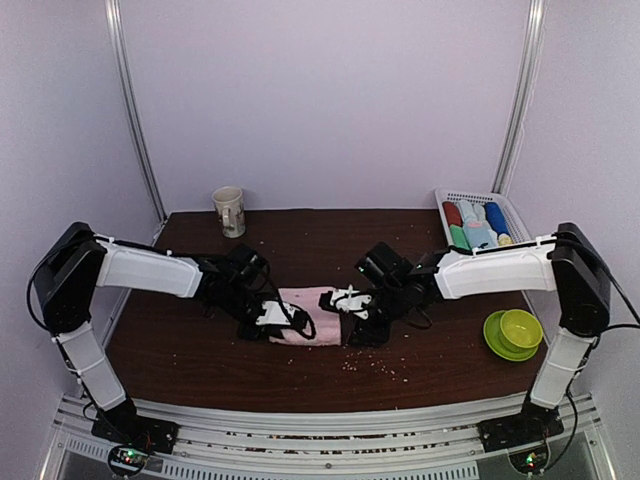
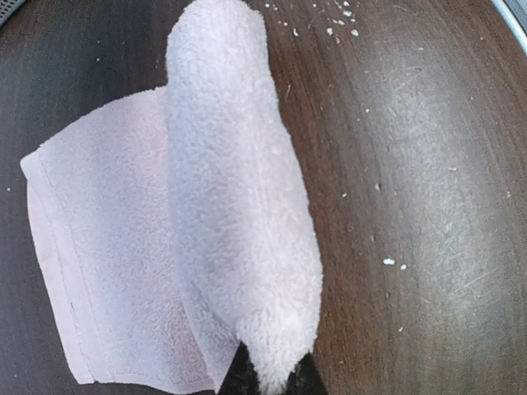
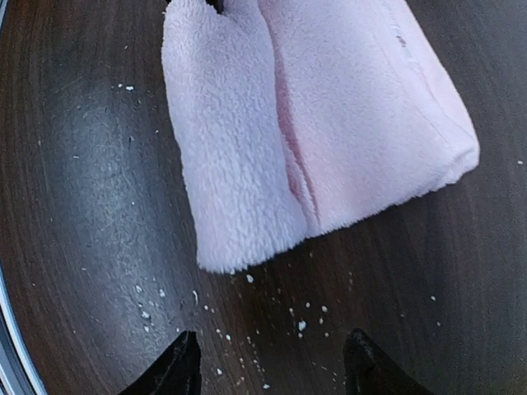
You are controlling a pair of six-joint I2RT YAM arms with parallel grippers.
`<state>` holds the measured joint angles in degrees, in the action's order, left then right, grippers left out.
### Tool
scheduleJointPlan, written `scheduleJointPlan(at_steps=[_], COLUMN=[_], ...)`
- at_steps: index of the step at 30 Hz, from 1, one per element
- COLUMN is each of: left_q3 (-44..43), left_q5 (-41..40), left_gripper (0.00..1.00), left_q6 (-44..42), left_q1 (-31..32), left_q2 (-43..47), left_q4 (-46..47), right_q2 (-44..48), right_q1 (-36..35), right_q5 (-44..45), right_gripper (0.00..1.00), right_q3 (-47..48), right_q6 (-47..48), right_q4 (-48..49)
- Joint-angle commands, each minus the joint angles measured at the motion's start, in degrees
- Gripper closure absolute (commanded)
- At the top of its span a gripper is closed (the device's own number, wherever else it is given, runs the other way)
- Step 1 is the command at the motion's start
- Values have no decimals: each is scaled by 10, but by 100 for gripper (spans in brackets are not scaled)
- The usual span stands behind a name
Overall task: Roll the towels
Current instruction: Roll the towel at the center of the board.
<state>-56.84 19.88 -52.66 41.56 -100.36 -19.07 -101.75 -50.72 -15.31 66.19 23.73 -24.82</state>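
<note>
A pale pink towel (image 1: 312, 316) lies at the middle of the dark wooden table, partly rolled. In the left wrist view its rolled part (image 2: 235, 189) runs away from the camera, with the flat part (image 2: 99, 271) spread to its left. My left gripper (image 2: 272, 380) is shut on the near end of the roll, and its dark fingertips pinch the fabric. My right gripper (image 3: 272, 366) stands open just short of the towel's other end (image 3: 305, 123). Its fingers (image 3: 177, 366) hold nothing and hover over bare table. From above, the left gripper (image 1: 270, 318) and the right gripper (image 1: 352, 305) flank the towel.
A white slatted basket (image 1: 512, 216) at the back right holds several rolled cloths. A mug (image 1: 229, 211) stands at the back left. A green bowl on a green plate (image 1: 513, 332) sits at the right. White crumbs (image 3: 300, 325) are scattered near the towel.
</note>
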Motion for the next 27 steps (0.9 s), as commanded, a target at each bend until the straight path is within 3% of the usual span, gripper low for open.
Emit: scheduleJointPlan(at_steps=[1,9,16,27], left_q3=[-46,-143,-180,-264], left_q5=[65,153,159,169], left_gripper=[100,100,100,100], left_q6=[33,43,54,40], left_q1=[-18,-78,-105,-120], left_q2=[-47,-128,-187,-266], left_q4=[-156,-260,-294,-383], right_q2=[89,137,74,-41], right_q1=[-30,-126,-151,-173], right_q5=[112,232,296,357], right_gripper=[39,39,39,39], right_q3=[-86,-202,-188,-116], right_q6=[23,141,182,258], right_q4=[129,297,365,395])
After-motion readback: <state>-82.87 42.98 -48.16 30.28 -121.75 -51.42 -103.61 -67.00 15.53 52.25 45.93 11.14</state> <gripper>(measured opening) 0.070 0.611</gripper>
